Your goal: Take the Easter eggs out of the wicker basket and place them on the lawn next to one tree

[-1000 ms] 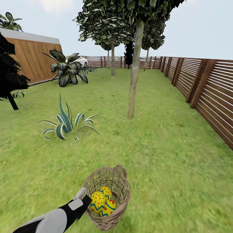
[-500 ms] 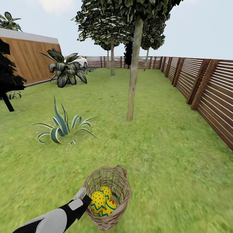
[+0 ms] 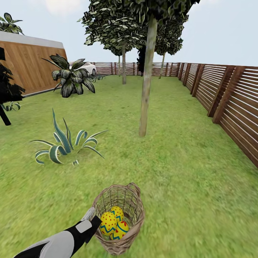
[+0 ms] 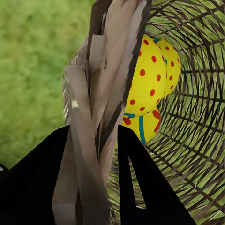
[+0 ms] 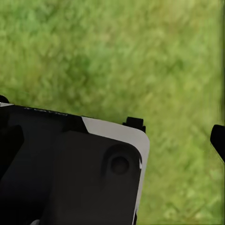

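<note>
The 3 Easter eggs [image 3: 113, 223] lie packed together in the bottom of the wicker basket [image 3: 134, 211], which is tilted and held at its near rim by the left gripper [image 3: 89, 215]. In the left wrist view the eggs [image 4: 150, 77] show yellow with red dots and a blue band, behind the woven rim [image 4: 101, 93], and the jaws are clenched on that rim, 1 dark finger [image 4: 136, 183] on each side of it. The basket hangs over the lawn [image 3: 186, 172]. The tree [image 3: 145, 104] with the pale, slightly leaning trunk rises well ahead of the basket, and a striped agave [image 3: 62, 145] grows off to its left. A slatted wooden fence [image 3: 229, 107] runs along the right. In the right wrist view the right gripper [image 5: 187, 136] hangs over grass [image 5: 117, 56]; I cannot tell how its jaws stand.
</note>
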